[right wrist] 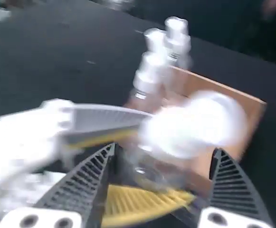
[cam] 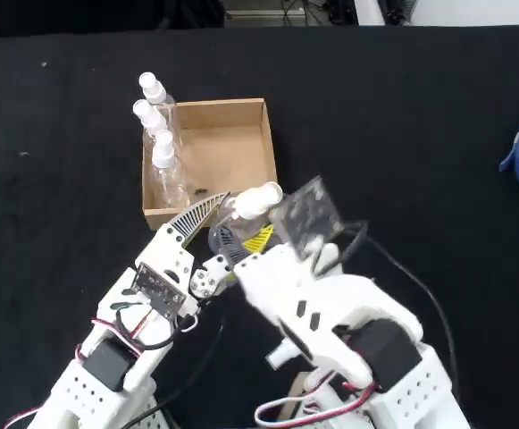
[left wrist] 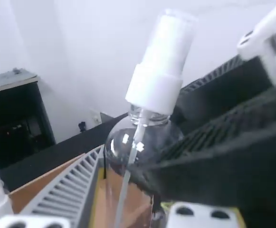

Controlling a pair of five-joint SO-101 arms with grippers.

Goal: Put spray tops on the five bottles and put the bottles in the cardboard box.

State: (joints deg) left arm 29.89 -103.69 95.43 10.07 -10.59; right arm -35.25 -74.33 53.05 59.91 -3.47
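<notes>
Your cardboard box (cam: 232, 150) holds three capped bottles (cam: 163, 152) along one wall. Your left gripper (cam: 216, 222) clamps a fourth bottle (left wrist: 123, 152), with the right gripper (right wrist: 159, 185) spread around it, above the black tabletop (cam: 402, 134).

- No text, label, brand, number or sign is readable on the bottles (cam: 163, 161), the cardboard box (cam: 265, 143) or anywhere around that box.

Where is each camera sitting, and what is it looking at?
High view: above the black table, looking down on the brown cardboard box, the white left arm and right arm.
Left wrist view: on the left arm, looking along the left gripper at the clear plastic bottle it grips.
Right wrist view: on the right arm, looking past the right gripper toward the box.
All three share that bottle.
</notes>
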